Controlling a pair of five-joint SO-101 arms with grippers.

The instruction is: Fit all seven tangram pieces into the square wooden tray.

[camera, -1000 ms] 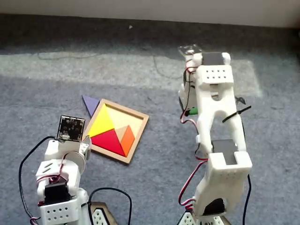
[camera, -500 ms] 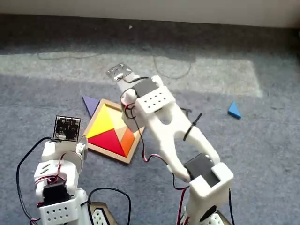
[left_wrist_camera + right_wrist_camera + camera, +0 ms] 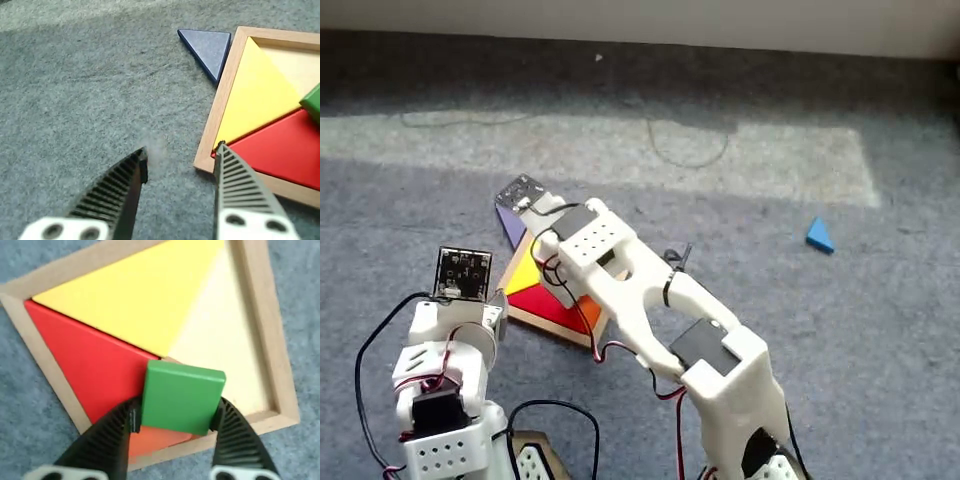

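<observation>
The square wooden tray (image 3: 261, 315) holds a yellow triangle (image 3: 135, 295), a red triangle (image 3: 82, 357) and an orange piece (image 3: 155, 440); part of its floor (image 3: 215, 340) is bare. My right gripper (image 3: 176, 412) is shut on a green square piece (image 3: 182, 392), held just above the tray near the orange piece. In the high view the right arm (image 3: 620, 270) stretches across the tray (image 3: 552, 322). My left gripper (image 3: 180, 157) stands open over the carpet beside the tray's corner (image 3: 210, 160). A purple triangle (image 3: 207, 45) lies outside the tray against its rim.
A blue triangle (image 3: 819, 236) lies alone on the grey carpet far to the right. The left arm (image 3: 445, 370) sits at the near left. A thin cable (image 3: 685, 155) trails on the carpet behind the tray.
The right arm has swung from the right side of the table leftward to above the tray. The blue triangle it covered is now exposed. The left arm has barely shifted.
</observation>
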